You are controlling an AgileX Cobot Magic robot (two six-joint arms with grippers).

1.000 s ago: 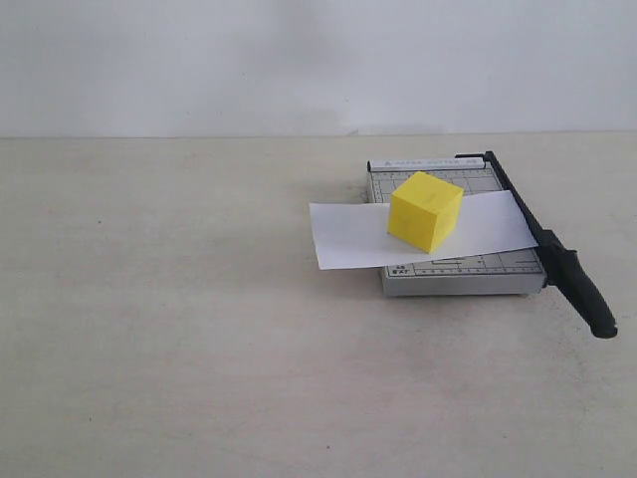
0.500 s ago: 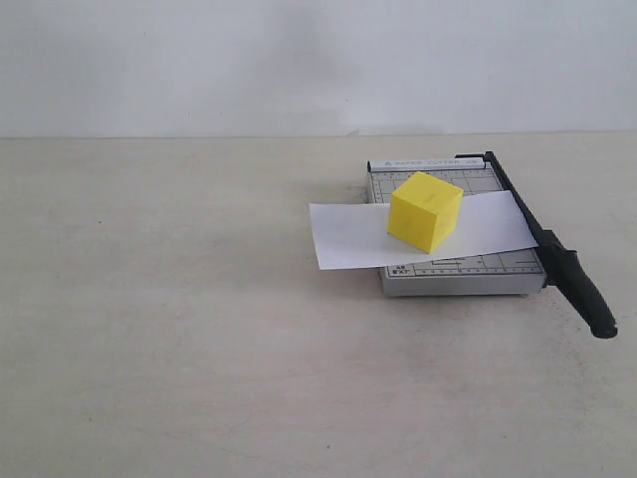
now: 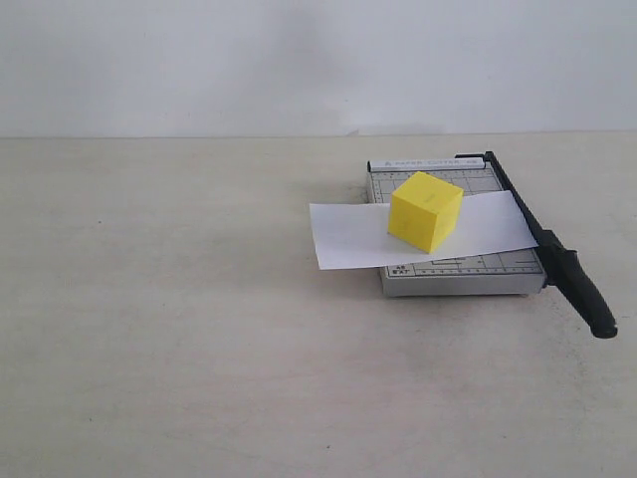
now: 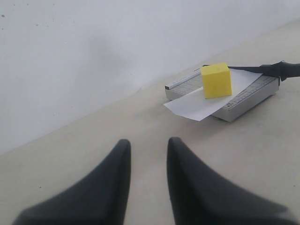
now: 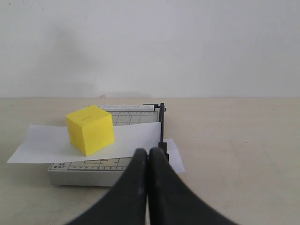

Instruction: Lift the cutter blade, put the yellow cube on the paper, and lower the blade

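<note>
1. Exterior view: the matte yellow cube (image 3: 425, 211) sits on the paper (image 3: 348, 237), a flat white strip lying across the grey gridded cutter base (image 3: 463, 274) and overhanging its left edge. The thin black cutter blade (image 3: 562, 269) lies lowered along the base's right edge, and its thick rounded handle juts past the front corner. The beige, faintly mottled table (image 3: 179, 329) meets a plain white wall (image 3: 299, 60). Bare tabletop stretches to the left and in front.
2. Left wrist view: the left gripper (image 4: 147, 143) has smooth black fingers standing apart with nothing between them, well apart from the cutter.
3. Right wrist view: the right gripper (image 5: 149, 152) has its fingers pressed together, empty, near the base's front edge. The cube rests on the paper beside the blade.
</note>
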